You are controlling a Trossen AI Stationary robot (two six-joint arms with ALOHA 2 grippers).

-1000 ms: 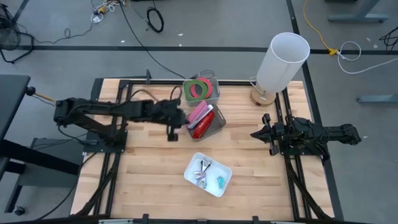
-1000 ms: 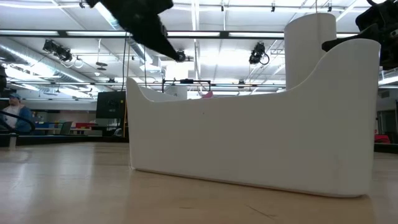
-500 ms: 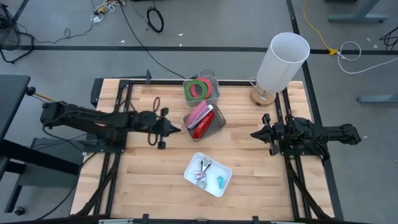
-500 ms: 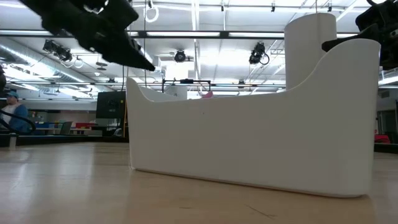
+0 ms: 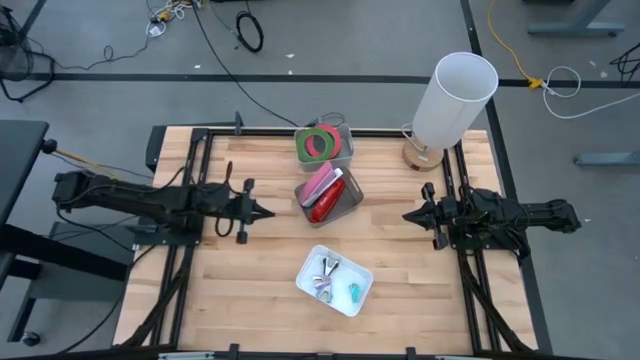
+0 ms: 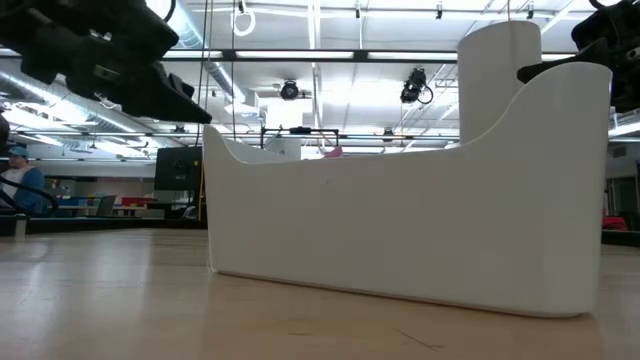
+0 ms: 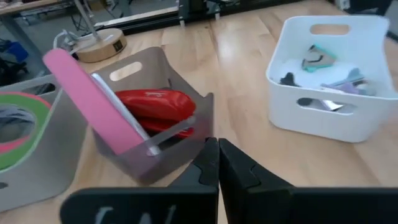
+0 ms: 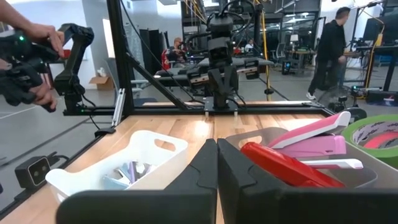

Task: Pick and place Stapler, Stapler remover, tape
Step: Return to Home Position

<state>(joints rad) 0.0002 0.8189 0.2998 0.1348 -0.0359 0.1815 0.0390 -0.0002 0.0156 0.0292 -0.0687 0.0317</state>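
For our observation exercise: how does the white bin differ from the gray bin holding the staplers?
The white bin holds staple removers lying below its rim; the gray bin holds a pink stapler and a red stapler, the pink one jutting above its rim. The white bin stands alone; the gray bin stands beside the tape bin. Both are open-topped with handle cut-outs.

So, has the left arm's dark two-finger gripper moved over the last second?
Yes. The left gripper has drawn back leftward, away from the gray plastic bin holding red and pink staplers.
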